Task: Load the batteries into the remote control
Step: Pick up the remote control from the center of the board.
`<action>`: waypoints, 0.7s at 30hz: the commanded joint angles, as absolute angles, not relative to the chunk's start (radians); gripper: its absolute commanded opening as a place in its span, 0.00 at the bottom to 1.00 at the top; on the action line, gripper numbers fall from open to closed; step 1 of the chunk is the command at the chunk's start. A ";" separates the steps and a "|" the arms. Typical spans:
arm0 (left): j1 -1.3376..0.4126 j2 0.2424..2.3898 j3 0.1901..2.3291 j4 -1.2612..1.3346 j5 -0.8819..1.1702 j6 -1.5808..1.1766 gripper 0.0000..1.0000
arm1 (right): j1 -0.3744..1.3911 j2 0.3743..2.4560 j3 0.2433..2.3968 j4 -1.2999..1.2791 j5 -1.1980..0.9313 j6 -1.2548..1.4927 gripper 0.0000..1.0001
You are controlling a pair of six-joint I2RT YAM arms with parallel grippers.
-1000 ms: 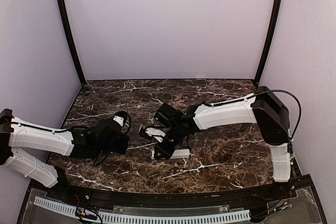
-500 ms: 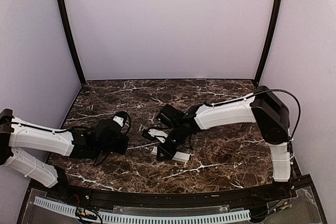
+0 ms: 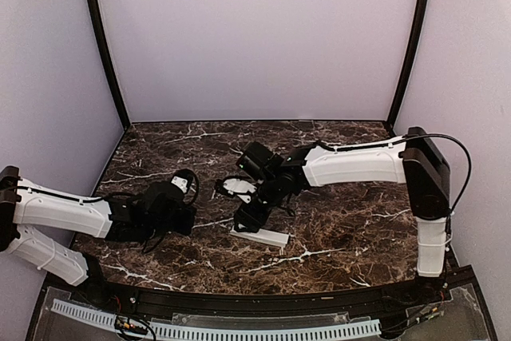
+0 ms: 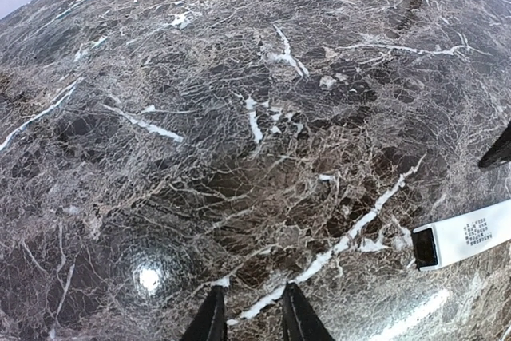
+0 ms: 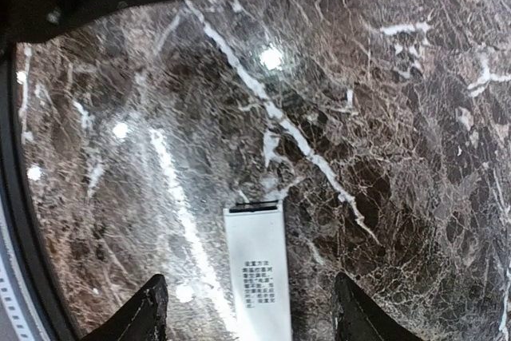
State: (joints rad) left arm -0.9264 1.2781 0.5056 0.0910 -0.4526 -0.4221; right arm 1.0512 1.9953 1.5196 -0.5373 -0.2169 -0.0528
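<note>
Right claw (image 5: 254, 315) wide; left claw (image 4: 252, 313) narrow

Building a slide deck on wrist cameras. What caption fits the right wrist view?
Open right tool framing the white remote control, lying label-up on the marble table.

Glossy marble table (image 3: 343, 221), smooth white plastic remote control (image 5: 257, 269)

The remote control (image 4: 467, 239) is being cut off at 4 o'clock in the left wrist view and 6 o'clock in the right, its print (image 5: 259, 283) illegibly small.
</note>
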 commanded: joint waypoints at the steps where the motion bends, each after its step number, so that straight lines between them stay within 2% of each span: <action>1: -0.920 1.241 0.478 0.094 -0.467 -0.416 0.26 | 1.055 2.087 1.556 -0.627 -0.110 -0.140 0.67; 9: -0.920 1.220 0.466 0.104 -0.462 -0.414 0.28 | 1.059 2.117 1.564 -0.608 -0.106 -0.135 0.66; 14: -0.920 1.231 0.473 0.102 -0.460 -0.410 0.28 | 1.069 2.137 1.567 -0.614 -0.089 -0.139 0.56; 21: -0.920 1.231 0.471 0.104 -0.459 -0.410 0.29 | 1.082 2.162 1.595 -0.629 -0.093 -0.149 0.53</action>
